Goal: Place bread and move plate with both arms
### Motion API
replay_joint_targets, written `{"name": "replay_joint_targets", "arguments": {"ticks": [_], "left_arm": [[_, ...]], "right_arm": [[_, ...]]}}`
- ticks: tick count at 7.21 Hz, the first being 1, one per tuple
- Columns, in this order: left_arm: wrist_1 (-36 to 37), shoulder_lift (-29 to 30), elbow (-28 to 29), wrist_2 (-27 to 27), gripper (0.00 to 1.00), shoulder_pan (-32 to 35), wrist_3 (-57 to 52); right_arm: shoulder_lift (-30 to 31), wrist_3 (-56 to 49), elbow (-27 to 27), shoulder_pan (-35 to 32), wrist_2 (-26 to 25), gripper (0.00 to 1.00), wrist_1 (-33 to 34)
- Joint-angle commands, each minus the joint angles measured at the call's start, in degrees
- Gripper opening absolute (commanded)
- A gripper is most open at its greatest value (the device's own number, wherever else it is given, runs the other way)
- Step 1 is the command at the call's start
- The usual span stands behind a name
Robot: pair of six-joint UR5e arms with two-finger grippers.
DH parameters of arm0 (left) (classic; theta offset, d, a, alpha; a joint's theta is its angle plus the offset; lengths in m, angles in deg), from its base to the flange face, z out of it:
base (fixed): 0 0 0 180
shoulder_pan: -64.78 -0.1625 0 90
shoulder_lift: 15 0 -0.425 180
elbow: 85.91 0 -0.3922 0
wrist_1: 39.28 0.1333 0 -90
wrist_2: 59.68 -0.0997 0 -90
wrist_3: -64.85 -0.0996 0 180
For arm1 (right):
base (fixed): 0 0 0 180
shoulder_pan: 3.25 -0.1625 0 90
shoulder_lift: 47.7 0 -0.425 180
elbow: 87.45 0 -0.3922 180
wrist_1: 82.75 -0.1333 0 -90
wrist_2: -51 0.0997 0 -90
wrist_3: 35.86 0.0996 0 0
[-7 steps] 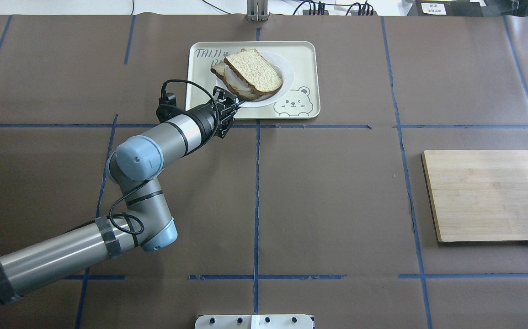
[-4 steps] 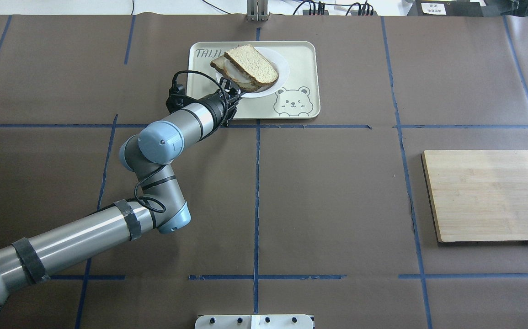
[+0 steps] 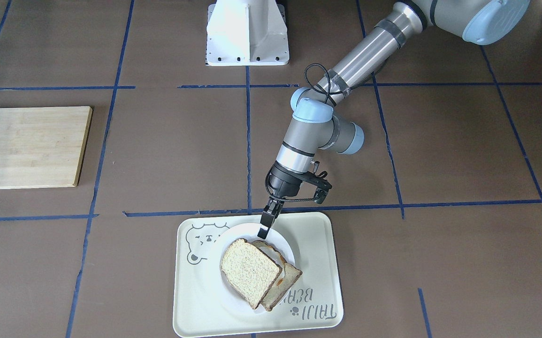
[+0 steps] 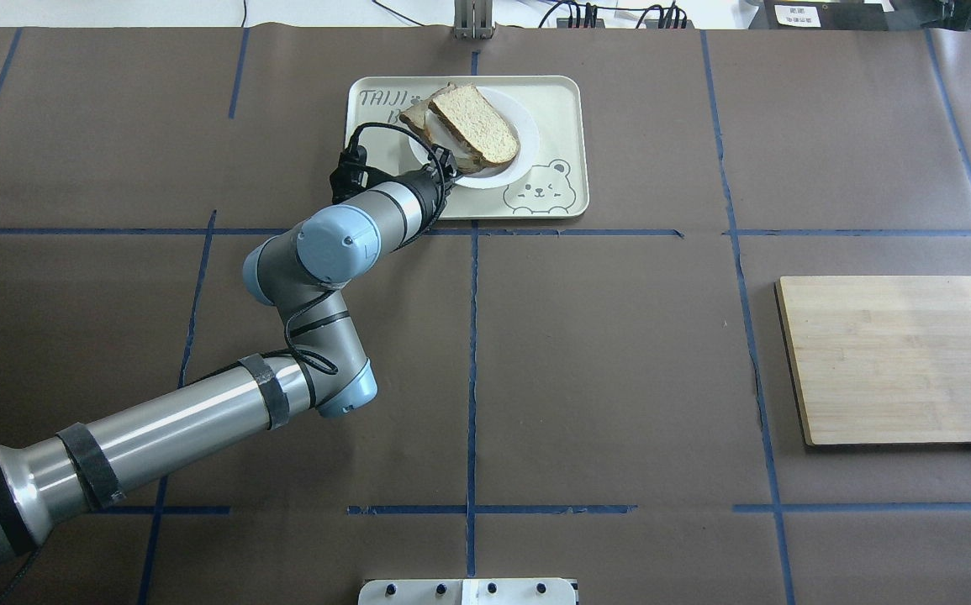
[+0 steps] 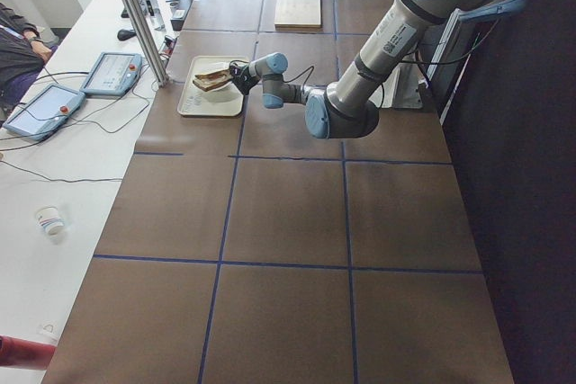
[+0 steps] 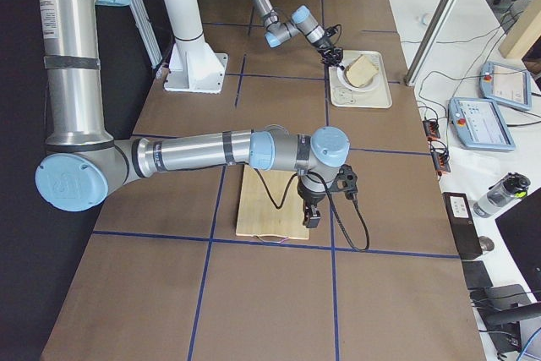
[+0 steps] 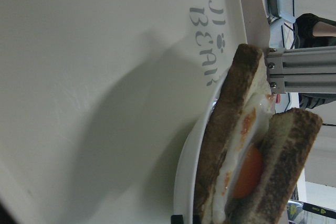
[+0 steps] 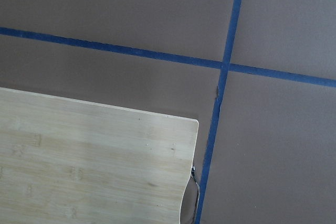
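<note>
The bread [image 3: 249, 272] is a plain slice lying on top of an egg-bearing slice [image 3: 286, 278] on the plate [image 3: 240, 233]. The plate is over the cream bear tray [image 3: 317, 263]. My left gripper [image 3: 263, 229] is shut on the plate's rim on the side nearest the robot. In the overhead view the gripper [image 4: 449, 172] meets the plate [image 4: 498, 172] below the bread [image 4: 475, 124]. The left wrist view shows the plate's rim [image 7: 186, 171], the egg between the slices and the bread [image 7: 291, 150]. The right gripper [image 6: 313, 217] hangs by the wooden board; I cannot tell its state.
A wooden cutting board [image 4: 897, 361] lies on the robot's right side of the table, and its corner shows in the right wrist view [image 8: 89, 161]. The white base pedestal [image 3: 247, 33] stands at the robot's edge. Blue tape lines cross the brown table cover.
My left arm has reached further toward the tray. The plate with both slices has shifted a little to the right with the gripper and looks smaller and lower than before.
</note>
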State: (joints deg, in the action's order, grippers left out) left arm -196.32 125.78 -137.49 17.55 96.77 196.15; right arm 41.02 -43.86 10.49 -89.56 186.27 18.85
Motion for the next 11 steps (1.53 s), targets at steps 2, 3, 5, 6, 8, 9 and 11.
{"name": "replay_joint_targets", "arguments": {"ticks": [2,3,5,6,8,9,11], "left_arm": [[3.3,-2.8,-5.9,8.2,1.0,3.3,-1.4],[8.4,-6.9,-13.2,13.7,1.0,6.0,-1.5],[18.7,-14.0,-26.6,21.4,1.0,9.7,-11.5],[25.7,-17.2,-32.3,24.2,1.0,11.5,-17.8],[35.5,-27.1,-43.2,29.4,1.0,16.9,-35.6],[43.1,-30.0,-46.6,29.4,1.0,18.7,-46.4],[59.5,-33.1,-54.0,30.0,1.0,23.4,-69.2]], "right_arm": [[-0.1,0.0,0.0,0.1,-0.1,1.0,0.0],[-0.1,0.1,0.0,0.1,-0.1,1.0,0.0],[-0.1,0.1,0.0,0.1,-0.1,1.0,0.0],[0.0,0.0,-0.1,0.0,-0.1,1.0,0.0],[0.2,-0.1,0.0,0.0,-0.2,1.0,0.0],[0.4,-0.3,0.0,0.0,-0.3,1.0,-0.1],[0.4,0.0,-0.6,-0.4,-0.2,1.0,-0.1]]}}
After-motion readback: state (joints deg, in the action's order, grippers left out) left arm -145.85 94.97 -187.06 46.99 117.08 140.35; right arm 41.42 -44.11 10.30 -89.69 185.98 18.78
